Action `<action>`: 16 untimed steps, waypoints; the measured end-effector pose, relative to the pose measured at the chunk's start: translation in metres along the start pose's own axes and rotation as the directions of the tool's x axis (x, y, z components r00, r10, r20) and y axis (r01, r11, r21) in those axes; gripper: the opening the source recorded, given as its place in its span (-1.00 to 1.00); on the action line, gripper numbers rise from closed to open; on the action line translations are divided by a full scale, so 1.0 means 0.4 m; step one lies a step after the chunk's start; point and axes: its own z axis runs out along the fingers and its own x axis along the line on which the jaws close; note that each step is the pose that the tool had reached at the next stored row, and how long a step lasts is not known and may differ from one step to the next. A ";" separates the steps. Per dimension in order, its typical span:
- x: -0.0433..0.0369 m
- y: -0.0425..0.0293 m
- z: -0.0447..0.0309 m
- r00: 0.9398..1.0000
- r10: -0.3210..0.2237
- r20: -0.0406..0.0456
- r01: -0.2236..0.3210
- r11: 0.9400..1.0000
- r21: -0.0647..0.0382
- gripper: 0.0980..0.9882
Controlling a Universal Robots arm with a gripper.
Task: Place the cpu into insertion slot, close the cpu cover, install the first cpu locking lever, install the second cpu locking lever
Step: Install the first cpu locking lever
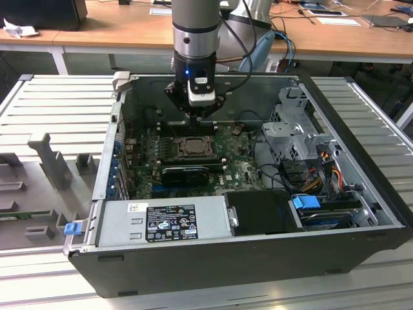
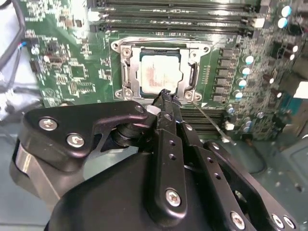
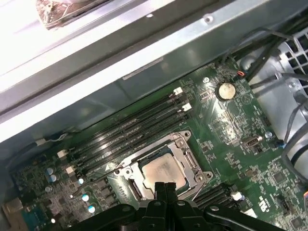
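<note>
The arm [image 1: 193, 39] reached down into an open computer case [image 1: 193, 265] that lay on a grey slatted worktop [image 1: 58, 103], seen in the exterior view. Its jaws were pressed together with nothing between them, their tips low over the green circuit board [image 2: 72, 72].

In both wrist views the cpu [image 2: 159, 74] [image 3: 163, 171] sat flat inside the insertion slot [image 2: 161, 44], pale face up. The cpu cover [image 2: 127, 72] [image 3: 190, 156] lay down around it, the chip showing through its square window.

The closed jaws pointed at the edge of the cover nearest them, just beside one corner of the slot. Whether they touched the metal could not be told.

In the second wrist view a thin metal rod [image 2: 211, 122] ran out from that same corner and slanted away across the board.

Long black memory slots [image 2: 173, 19] [image 3: 125, 132] lined the far side of the slot. In the first wrist view a round coin battery [image 3: 224, 90] sat well apart from it on the board
</note>
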 end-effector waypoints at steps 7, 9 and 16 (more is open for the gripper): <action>0.000 0.000 0.000 0.995 -0.103 -0.005 0.103 0.995 -0.002 -0.98; 0.000 0.000 0.000 0.993 -0.120 -0.005 0.120 0.993 -0.003 -0.98; 0.000 0.000 0.000 0.987 -0.159 -0.007 0.159 0.987 -0.004 -0.98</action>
